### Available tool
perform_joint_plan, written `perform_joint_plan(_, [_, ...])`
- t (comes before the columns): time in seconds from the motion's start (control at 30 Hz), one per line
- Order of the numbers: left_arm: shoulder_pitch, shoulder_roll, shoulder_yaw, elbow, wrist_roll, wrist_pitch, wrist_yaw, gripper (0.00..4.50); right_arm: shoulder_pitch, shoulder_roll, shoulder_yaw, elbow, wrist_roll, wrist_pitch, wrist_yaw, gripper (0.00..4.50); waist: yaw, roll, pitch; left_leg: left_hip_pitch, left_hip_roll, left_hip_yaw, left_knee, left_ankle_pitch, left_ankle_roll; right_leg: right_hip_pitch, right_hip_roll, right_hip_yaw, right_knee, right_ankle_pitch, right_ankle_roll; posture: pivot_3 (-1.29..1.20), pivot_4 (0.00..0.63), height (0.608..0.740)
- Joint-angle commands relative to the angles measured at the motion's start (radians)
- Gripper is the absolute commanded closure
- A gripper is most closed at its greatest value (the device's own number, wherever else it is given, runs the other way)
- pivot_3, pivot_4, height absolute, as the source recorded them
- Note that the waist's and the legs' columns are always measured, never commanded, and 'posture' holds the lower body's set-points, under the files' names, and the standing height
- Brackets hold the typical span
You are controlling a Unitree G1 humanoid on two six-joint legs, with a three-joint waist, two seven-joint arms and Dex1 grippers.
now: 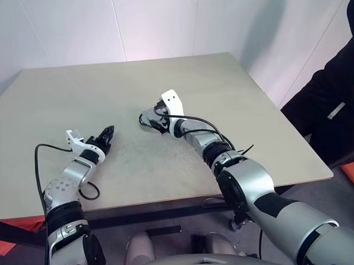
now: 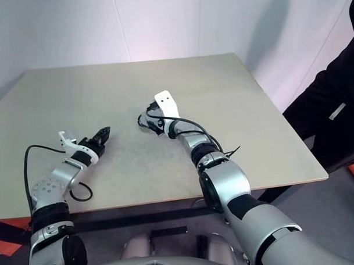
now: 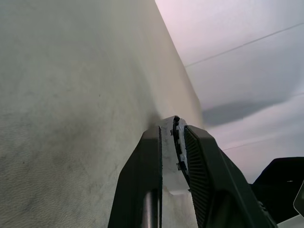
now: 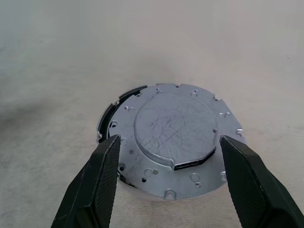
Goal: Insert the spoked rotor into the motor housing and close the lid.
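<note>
Pale beige laminate covers the bench (image 1: 252,106), which we see from the head camera with both arms reaching over it and a person's dark sleeve (image 1: 333,98) at the right edge. The left claw (image 1: 109,132) hovers level above the near left part of the bench, well apart from the right claw (image 1: 146,119), which dips toward a small part near the bench's middle. From the left wrist, we see the two black fingers (image 3: 147,180) nearly shut with nothing between them; the pale thing with dark notches seen through their gap is the part near the bench's middle, beyond them. From the right wrist, we see the lid (image 4: 173,126), a scratched grey disc with a raised plain centre and a notched flange, lying flat on the bench. The right fingers (image 4: 97,185) stand spread wide, one at each side of it and not touching, lined up, we judge, to close on its rim. A dark rim (image 4: 110,111) peeps out beneath the lid's far side, slightly offset. It may be the motor housing, but its windings and whatever sits inside are covered.
</note>
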Motion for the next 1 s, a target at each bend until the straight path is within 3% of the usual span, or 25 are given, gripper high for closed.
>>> perform_joint_plan(0.03, [-0.040, 0.008, -0.042, -0.034, 0.030, -0.029, -0.045, 3.68, -0.061, -0.024, -0.047, -0.045, 0.039, -0.021, 0.020, 0.77, 0.000, 0.000, 0.000, 0.000, 0.000, 0.000, 0.000, 0.000, 0.000, 0.000, 0.000, 0.000, 0.000, 0.000, 0.000, 0.00, 0.000, 0.740])
perform_joint_plan(0.2, [-0.156, 0.022, -0.140, 0.074, 0.144, -0.072, -0.103, 3.68, -0.098, -0.082, -0.105, -0.153, 0.108, 0.004, 0.104, 0.77, 0.008, 0.000, 0.002, -0.001, 0.000, 0.000, 0.002, 0.000, 0.000, 0.000, 0.000, 0.000, 0.001, 0.000, 0.000, 0.00, 0.000, 0.740])
perform_joint_plan(0.27, [-0.213, 0.039, -0.216, 0.142, 0.250, -0.115, -0.126, 3.68, -0.096, -0.109, -0.119, -0.209, 0.126, 0.024, 0.123, 0.77, 0.008, -0.001, 0.002, 0.000, 0.000, 0.000, 0.002, 0.000, 0.000, 0.000, 0.000, 0.000, 0.001, 0.000, 0.000, 0.00, 0.000, 0.740])
perform_joint_plan(0.53, [-0.456, 0.095, -0.412, 0.495, 0.556, -0.203, -0.192, 3.68, -0.042, -0.202, -0.138, -0.337, 0.141, 0.076, 0.090, 0.77, 0.009, -0.001, 0.002, -0.002, -0.001, 0.000, 0.002, 0.001, -0.001, -0.001, 0.000, 0.001, 0.000, 0.000, 0.000, 0.00, 0.000, 0.740])
perform_joint_plan(0.73, [-0.553, 0.080, -0.368, 0.616, 0.576, -0.112, -0.129, 3.68, -0.002, -0.222, -0.140, -0.373, 0.142, 0.093, 0.054, 0.77, 0.010, -0.001, 0.002, -0.002, -0.001, 0.000, 0.002, 0.001, -0.002, 0.000, -0.001, 0.001, 0.001, 0.000, 0.000, 0.00, 0.000, 0.740])
perform_joint_plan(1.0, [-0.546, 0.054, -0.318, 0.558, 0.573, 0.038, -0.027, 3.68, 0.006, -0.216, -0.134, -0.387, 0.139, 0.108, 0.038, 0.77, 0.012, -0.001, 0.002, -0.002, -0.002, 0.000, 0.003, 0.001, -0.001, 0.000, -0.002, 0.001, 0.001, 0.000, 0.000, 0.00, 0.000, 0.740])
